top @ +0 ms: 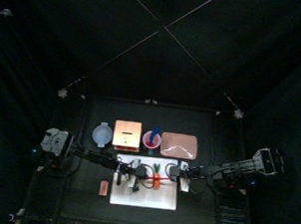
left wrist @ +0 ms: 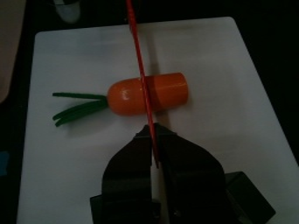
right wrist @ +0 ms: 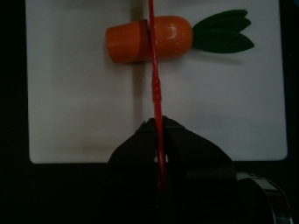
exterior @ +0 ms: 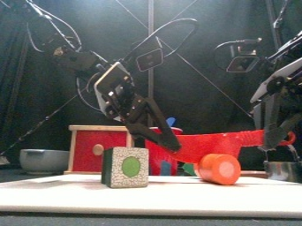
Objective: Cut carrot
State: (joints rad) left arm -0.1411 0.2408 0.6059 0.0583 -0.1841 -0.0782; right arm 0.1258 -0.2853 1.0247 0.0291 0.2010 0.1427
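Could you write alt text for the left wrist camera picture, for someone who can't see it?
A stubby orange toy carrot with green leaves lies on a white cutting board, and a thin red blade held in the left end effector crosses the carrot's middle. The end effector's dark jaws rise from the bottom edge, closed on the blade.

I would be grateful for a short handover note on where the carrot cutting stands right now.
Left claw: shut on the red knife.
Right claw: shut on the same knife.
Carrot: lying on the white board, green leaves to one side, with the blade lined up across its middle.
Done: knife gripped and positioned.
Left: no cut shows yet; press through and separate the pieces.
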